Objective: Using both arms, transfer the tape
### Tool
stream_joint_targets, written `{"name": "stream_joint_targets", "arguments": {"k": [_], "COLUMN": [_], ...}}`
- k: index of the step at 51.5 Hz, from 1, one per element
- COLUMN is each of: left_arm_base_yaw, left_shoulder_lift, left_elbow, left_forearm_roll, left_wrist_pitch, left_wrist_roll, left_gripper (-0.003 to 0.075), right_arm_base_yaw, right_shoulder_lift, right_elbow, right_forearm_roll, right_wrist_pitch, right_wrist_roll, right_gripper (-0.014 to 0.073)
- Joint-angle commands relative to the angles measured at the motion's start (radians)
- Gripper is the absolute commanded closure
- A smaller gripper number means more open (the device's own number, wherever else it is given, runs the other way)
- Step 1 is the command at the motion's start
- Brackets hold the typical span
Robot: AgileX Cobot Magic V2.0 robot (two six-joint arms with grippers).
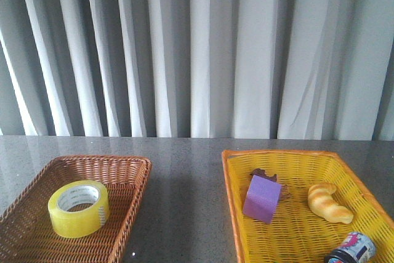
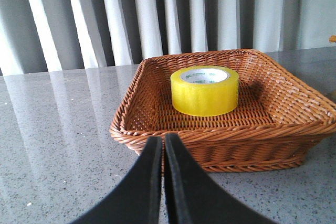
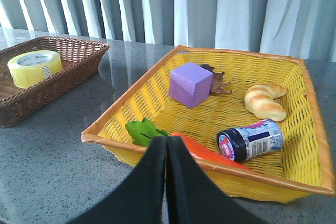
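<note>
— Where is the tape (image 1: 79, 208) relative to your fingers?

— It lies flat, core upward, inside the brown wicker basket (image 1: 126, 170) on the left side of the grey table (image 1: 184, 201). My left gripper (image 2: 163, 142) is outside that basket, its tips near the rim, apart from the roll; the woven wall stands between them. The two left fingers (image 2: 149, 182) are pressed together, holding nothing.

— And your right side?

— My right gripper (image 3: 167, 144) is likewise clenched on nothing, the fingers (image 3: 181, 187) touching along their length. It sits before the near edge of the yellow basket (image 3: 310, 108), well apart from the tape, which shows in that wrist view far off in the brown basket.

— What lies in the yellow basket?

— A purple block (image 3: 191, 84), with a small dark brown piece (image 3: 218, 81) just behind it, touching or nearly so. A croissant-shaped bread (image 3: 265, 101) lies beside them. Nearer me, a small jar (image 3: 251, 140) with a dark lid rests on its side, and next to it an orange carrot-like thing (image 3: 202, 151) with green leaves (image 3: 143, 131).

— Anything between the baskets?

— Only bare table. Grey curtains (image 1: 203, 47) hang behind.
</note>
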Motion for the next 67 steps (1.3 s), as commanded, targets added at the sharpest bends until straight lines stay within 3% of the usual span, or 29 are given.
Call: {"name": "stream_joint_targets", "arguments": {"k": [1,7,14,59,67], "left_arm_base_yaw": [-0.001,-0.001,-0.001,-0.001,-0.001], "left_shoulder_lift": [-0.006,-0.006,-0.006,-0.006,-0.006], "left_elbow": [-0.025,-0.025,-0.025,-0.025,-0.025], "left_forearm_roll": [0.125,0.250,0.248,0.248,0.248], "left_wrist_pitch": [-0.081,-0.079,-0.077,-0.078,-0.078], "left_wrist_roll": [-0.119,-0.290,-0.352,-0.355,-0.355], "left_gripper": [0.0726,0.0726,0.0726,0.0726,0.0726], "right_arm_base_yaw": [-0.005,-0.005,-0.005,-0.005,-0.026], "right_shoulder_lift": [0.020,0.020,0.020,0.020,0.009], "right_elbow": [-0.024,-0.024,-0.024,-0.023,0.064], "right_forearm_roll": [0.007,0.007,0.007,0.010,-0.109], "right_wrist_pitch": [-0.071,-0.071,-0.071,-0.071,-0.195], "right_wrist_roll": [-0.003,-0.003,-0.003,-0.004,0.020], "right_gripper": [0.0599,0.0599,0.0599,0.0599,0.0599]}}
